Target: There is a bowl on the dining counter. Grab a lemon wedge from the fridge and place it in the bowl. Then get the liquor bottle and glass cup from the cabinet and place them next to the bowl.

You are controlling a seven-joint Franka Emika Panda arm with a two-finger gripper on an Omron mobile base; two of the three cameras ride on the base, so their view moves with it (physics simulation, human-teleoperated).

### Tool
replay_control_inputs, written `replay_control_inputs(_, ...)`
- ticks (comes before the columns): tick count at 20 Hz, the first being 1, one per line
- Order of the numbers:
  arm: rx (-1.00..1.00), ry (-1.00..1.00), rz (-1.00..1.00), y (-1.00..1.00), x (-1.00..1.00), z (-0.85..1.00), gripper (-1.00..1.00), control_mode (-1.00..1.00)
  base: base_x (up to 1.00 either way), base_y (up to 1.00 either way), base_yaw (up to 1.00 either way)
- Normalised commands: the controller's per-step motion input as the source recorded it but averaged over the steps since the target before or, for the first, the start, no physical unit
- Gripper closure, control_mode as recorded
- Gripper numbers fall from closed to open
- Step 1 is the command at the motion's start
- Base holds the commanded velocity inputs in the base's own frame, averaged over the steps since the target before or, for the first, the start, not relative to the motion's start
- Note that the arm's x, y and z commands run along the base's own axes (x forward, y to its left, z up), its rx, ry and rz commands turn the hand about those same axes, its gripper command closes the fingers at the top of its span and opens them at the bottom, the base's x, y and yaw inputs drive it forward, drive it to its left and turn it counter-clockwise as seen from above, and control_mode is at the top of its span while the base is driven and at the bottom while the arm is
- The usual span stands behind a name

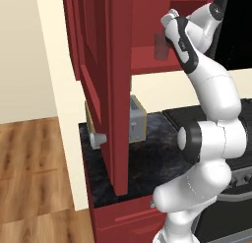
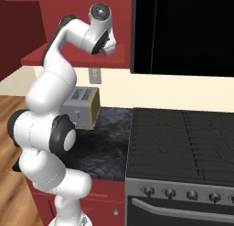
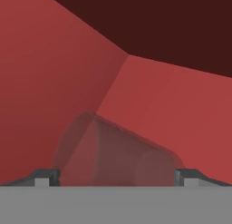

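a: where does the glass cup (image 3: 115,153) sit relative to the gripper (image 3: 115,178)?

b: straight ahead of it, in the lane between the two fingertips (image 3: 45,177). in the hand view the translucent cup spans nearly the whole gap, one tip just outside each flank. the fingers are spread wide apart and not clamped on anything yet; i can't tell whether either pad touches the glass.

a: and where is the cup itself?

b: on the shelf inside the open red cabinet (image 1: 147,57), near the back corner where the two red walls meet. from the left base view it stands as a faint smoky shape (image 1: 161,46) just in front of the hand.

a: its long axis?

b: it runs slanted across the hand view, from the near end low between the tips up and away toward the far wall. that slant looks like the camera's roll; in the left base view the cup seems upright on the shelf, long axis vertical. which end is the mouth is too faint to read.

a: so the coming move?

b: my judgement: a short push forward so the tips flank the body, then close across its width.
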Motion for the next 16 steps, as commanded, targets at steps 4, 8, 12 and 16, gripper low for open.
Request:
replay_control_inputs(4, 0.02, 0.0, 0.0, -0.09, 0.19, 0.0, -1.0, -1.0, 0.0, 0.0, 0.0)
replay_control_inputs(8, 0.02, 0.0, 0.0, -0.05, 0.19, 0.0, -1.0, -1.0, 0.0, 0.0, 0.0)
replay_control_inputs(12, 0.02, 0.0, 0.0, -0.01, 0.19, 0.0, -1.0, -1.0, 0.0, 0.0, 0.0)
replay_control_inputs(16, 0.02, 0.0, 0.0, 0.0, 0.18, -0.03, -1.0, -1.0, 0.0, 0.0, 0.0)
